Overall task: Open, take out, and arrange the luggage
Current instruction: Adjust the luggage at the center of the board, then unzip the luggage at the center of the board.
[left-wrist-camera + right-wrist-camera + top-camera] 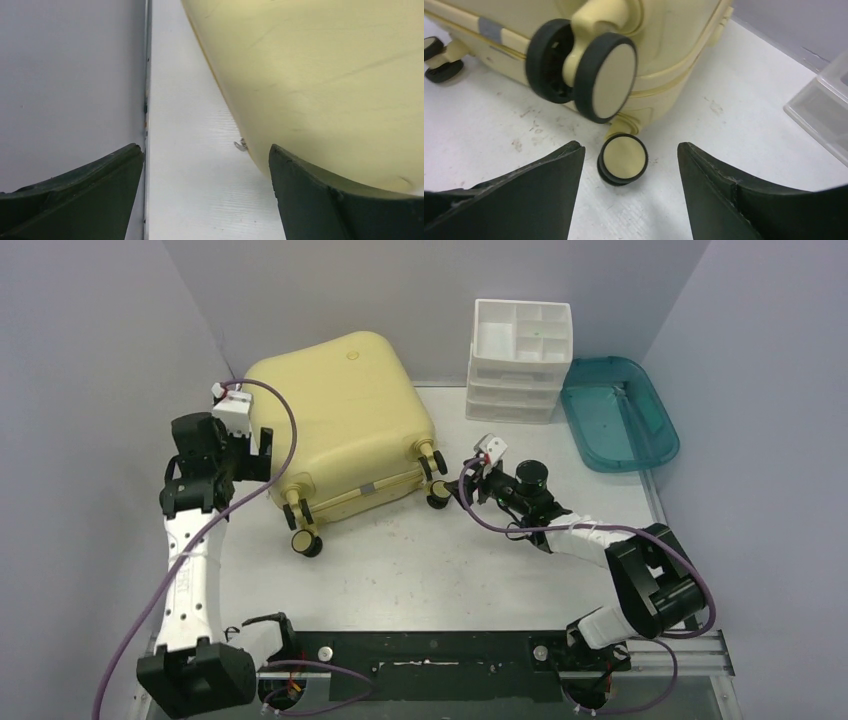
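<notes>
1. Our left gripper (206, 150) has its fingers spread wide and holds nothing. The luggage (345, 420) is just beside its right finger (320, 200).
2. Our right gripper (630, 147) is also spread and empty, with a luggage wheel (624, 159) just ahead between the fingers.
3. We see the luggage lying closed on the table (420, 560), between both grippers.
</notes>
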`<move>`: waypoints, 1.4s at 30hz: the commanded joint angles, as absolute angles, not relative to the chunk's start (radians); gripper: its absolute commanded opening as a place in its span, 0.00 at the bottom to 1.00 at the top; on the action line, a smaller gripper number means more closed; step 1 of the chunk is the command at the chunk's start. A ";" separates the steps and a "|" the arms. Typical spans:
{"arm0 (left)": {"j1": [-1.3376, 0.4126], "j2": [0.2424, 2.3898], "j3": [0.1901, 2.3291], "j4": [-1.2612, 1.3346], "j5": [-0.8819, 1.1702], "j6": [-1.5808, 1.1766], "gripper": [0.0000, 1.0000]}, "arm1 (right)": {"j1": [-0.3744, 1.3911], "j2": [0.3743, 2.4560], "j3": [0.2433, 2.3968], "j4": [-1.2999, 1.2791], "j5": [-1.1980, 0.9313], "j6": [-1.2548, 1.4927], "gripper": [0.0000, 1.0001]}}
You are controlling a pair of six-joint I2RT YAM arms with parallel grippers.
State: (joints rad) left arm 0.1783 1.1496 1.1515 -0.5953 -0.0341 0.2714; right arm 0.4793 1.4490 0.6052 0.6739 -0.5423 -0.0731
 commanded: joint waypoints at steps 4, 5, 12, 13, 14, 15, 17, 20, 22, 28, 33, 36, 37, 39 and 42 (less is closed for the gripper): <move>0.134 1.009 1.198 -0.776 0.299 0.324 0.97 | 0.511 1.527 0.593 0.963 -0.448 0.029 0.67; 0.117 1.004 1.198 -0.791 0.305 0.326 0.97 | 0.525 1.539 0.596 0.968 -0.443 0.024 0.67; -0.022 0.951 1.111 -0.761 0.239 0.323 0.97 | 0.577 1.649 0.641 0.990 -0.412 0.054 0.66; -0.033 0.945 1.101 -0.756 0.256 0.322 0.97 | 0.577 1.665 0.649 0.996 -0.415 0.063 0.65; -0.037 0.940 1.093 -0.749 0.274 0.323 0.97 | 0.578 1.677 0.657 1.004 -0.421 0.069 0.64; -0.041 0.937 1.087 -0.745 0.294 0.325 0.97 | 0.578 1.692 0.670 1.012 -0.427 0.075 0.63; -0.045 0.934 1.072 -0.738 0.345 0.327 0.97 | 0.578 1.722 0.690 1.025 -0.442 0.085 0.59; -0.054 0.930 1.053 -0.728 0.386 0.325 0.97 | 0.577 1.766 0.709 1.062 -0.458 0.118 0.54; -0.060 0.928 1.041 -0.721 0.401 0.331 0.97 | 0.579 1.793 0.718 1.098 -0.473 0.135 0.51; -0.068 0.921 1.009 -0.703 0.423 0.333 0.97 | 0.587 1.879 0.768 1.168 -0.466 0.198 0.42; -0.073 0.918 0.991 -0.695 0.389 0.339 0.97 | 0.587 1.923 0.784 1.203 -0.464 0.240 0.28; -0.076 0.915 0.972 -0.679 0.368 0.332 0.97 | 0.586 1.922 0.777 1.221 -0.481 0.242 0.13; -0.078 0.913 0.968 -0.672 0.362 0.327 0.97 | 0.585 1.921 0.775 1.227 -0.488 0.242 0.09; -0.080 0.911 0.962 -0.657 0.345 0.319 0.97 | 0.582 1.915 0.772 1.229 -0.493 0.239 0.02; -0.086 0.902 0.955 -0.631 0.281 0.301 0.97 | 0.568 1.898 0.764 1.207 -0.483 0.231 0.00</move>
State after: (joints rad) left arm -0.0818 0.9112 0.9710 -0.6937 0.3706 0.3206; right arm 0.5755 1.9224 0.7441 1.1347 -0.4606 0.2188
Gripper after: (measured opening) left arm 0.973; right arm 0.023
